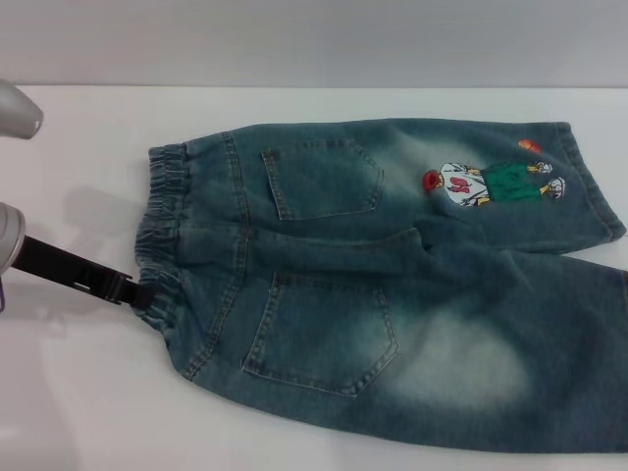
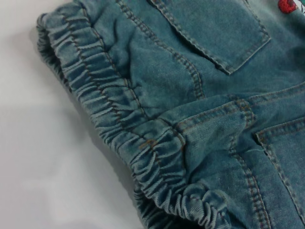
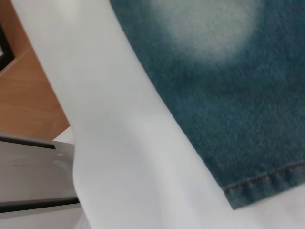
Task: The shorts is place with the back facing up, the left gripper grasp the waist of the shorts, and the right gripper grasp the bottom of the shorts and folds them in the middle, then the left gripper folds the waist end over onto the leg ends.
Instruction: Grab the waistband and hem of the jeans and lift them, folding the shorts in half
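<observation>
the left gripper point(image 1: 147, 294), reaching in from nine o'clock, is clenched on the waist point(image 1: 162, 235) of the shorts point(image 1: 392, 285), spread back-up on the white table point(image 1: 88, 402). the right gripper is out of sight.

Left gripper point(image 1: 137, 292): black, long flat straight finger with small blocky step partway along and narrow tip. Behind it, rounded pale silver-grey wrist shell with smooth glossy surface, faint purple tint at lower rim. Second rounded silver-grey arm segment point(image 1: 18, 110) further up same side, same smooth finish, soft highlights. No cables, screws or markings visible. Right arm not seen in head view; right wrist view shows none of its own parts.
</observation>
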Robot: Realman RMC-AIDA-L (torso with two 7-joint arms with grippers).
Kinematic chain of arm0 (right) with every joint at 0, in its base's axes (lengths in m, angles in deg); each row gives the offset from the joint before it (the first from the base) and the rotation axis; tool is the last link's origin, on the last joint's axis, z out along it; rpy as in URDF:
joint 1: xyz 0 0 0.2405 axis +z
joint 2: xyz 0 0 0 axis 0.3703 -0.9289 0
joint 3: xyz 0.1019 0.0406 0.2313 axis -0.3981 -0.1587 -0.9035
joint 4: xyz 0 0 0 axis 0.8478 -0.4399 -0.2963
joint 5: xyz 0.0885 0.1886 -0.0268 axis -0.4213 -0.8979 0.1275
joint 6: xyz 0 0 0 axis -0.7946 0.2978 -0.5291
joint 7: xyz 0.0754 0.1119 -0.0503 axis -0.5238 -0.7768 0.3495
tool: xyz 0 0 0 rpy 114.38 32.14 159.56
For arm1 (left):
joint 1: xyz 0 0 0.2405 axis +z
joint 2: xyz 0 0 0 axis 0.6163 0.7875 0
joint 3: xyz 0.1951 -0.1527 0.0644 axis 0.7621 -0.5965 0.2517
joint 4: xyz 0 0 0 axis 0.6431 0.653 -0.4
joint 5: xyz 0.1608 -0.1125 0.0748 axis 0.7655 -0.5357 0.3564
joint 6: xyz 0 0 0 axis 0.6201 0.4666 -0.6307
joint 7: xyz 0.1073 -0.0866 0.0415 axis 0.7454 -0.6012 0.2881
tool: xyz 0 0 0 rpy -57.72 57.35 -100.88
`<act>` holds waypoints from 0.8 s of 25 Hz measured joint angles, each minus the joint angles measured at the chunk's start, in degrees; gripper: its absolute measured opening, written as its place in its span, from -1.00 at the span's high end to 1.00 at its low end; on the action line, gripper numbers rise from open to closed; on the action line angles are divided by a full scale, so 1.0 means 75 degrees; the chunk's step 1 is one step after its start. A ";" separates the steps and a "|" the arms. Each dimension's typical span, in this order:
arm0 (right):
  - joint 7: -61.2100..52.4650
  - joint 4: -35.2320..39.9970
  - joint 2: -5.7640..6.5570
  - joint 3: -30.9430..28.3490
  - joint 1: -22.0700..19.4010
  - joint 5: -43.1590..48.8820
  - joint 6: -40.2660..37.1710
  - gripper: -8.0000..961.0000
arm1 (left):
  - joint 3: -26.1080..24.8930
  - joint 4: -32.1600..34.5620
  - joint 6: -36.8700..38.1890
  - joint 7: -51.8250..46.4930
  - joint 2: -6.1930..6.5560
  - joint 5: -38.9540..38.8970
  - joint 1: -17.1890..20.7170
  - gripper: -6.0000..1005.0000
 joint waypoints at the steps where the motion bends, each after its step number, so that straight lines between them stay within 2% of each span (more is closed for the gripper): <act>1: -0.0011 -0.0006 -0.0002 0.0017 -0.0015 0.0001 0.0033 -0.29 | 0.0000 0.0000 0.0000 0.0000 0.0000 0.0000 0.0000 0.86; 15: -0.0021 -0.0394 -0.0038 0.0069 -0.0069 0.0011 0.0424 -0.28 | 0.0000 0.0000 -0.0004 -0.0001 -0.0051 0.0000 0.0002 0.86; 20: -0.0024 -0.0454 -0.0129 0.0112 -0.0082 0.0010 0.0611 -0.28 | 0.0000 -0.0001 -0.0003 -0.0007 -0.0052 0.0000 -0.0002 0.86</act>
